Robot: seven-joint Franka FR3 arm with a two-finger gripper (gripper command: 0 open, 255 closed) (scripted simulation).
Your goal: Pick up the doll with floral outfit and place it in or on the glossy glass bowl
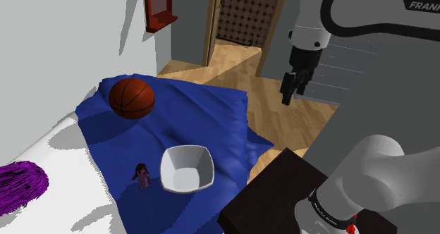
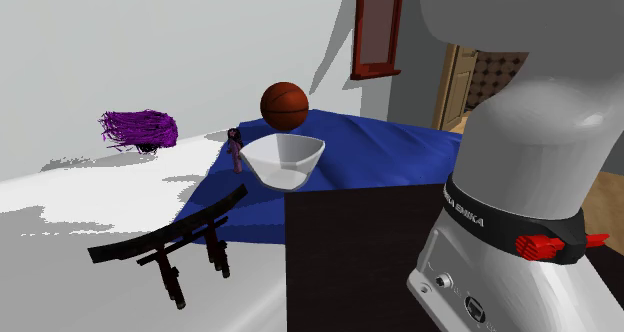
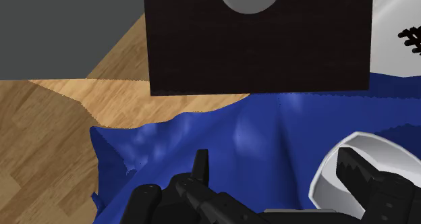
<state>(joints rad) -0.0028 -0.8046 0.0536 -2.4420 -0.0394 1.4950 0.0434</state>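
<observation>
The doll is small, with dark hair and a pink outfit. It stands on the blue cloth just left of the white bowl in the shoulder view. In the second exterior view the doll stands just behind the bowl, at its left. My gripper hangs high in the air, well up and to the right of the bowl, beyond the cloth's right edge. In the wrist view the gripper is open with nothing between its fingers; the bowl's rim shows beside one fingertip.
A basketball rests on the far part of the cloth. A purple fuzzy object lies on the white surface at the shoulder view's left. A black gate-shaped model stands near the dark stand. Wooden floor lies beyond the cloth.
</observation>
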